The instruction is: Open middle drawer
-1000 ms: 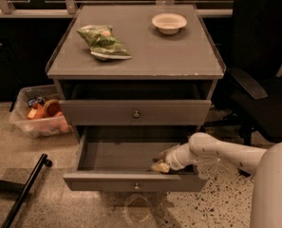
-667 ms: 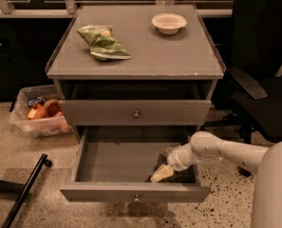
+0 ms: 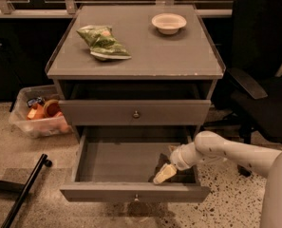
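One hand (image 3: pixel 164 174) inside open middle drawer (image 3: pixel 102 193)

One tool (image 3: pixel 164 174) inside the middle drawer (image 3: pixel 107 193), one upper drawer (image 3: pixel 98 113), one bowl (image 3: pixel 169 23), one snack bag (image 3: pixel 103 42), one bin (image 3: pixel 31 126).

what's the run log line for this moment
task: open middle drawer | middle drawer: pulled out | gripper: inside drawer, near front wall | cabinet top: green bag, bowl

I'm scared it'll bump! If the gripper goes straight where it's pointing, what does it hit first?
The gripper is inside the open drawer, pointing down toward its front. It would likely hit the front wall's inner side, or maybe the drawer floor first.
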`<state>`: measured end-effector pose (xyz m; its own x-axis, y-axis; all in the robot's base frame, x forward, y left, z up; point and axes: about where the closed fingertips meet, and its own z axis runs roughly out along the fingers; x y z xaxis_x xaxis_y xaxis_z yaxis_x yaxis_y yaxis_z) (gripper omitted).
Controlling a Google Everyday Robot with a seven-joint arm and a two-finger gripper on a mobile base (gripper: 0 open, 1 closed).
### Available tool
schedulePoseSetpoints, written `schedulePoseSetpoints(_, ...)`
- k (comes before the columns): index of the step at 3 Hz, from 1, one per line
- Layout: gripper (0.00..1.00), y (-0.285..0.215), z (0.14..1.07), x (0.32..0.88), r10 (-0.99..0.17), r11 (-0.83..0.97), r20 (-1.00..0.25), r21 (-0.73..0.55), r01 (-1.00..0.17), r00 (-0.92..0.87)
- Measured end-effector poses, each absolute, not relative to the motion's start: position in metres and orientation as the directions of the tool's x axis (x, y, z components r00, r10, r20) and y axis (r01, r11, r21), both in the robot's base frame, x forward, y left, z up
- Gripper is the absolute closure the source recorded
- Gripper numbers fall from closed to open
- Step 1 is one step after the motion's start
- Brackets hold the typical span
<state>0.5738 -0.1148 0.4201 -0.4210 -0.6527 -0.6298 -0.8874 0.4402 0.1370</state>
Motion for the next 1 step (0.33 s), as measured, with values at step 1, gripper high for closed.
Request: schedulePoseSetpoints(1,0.00,-0.1148,0.4201,0.5738,-0.653,0.440,-0.630,0.137,-0.887,-0.421)
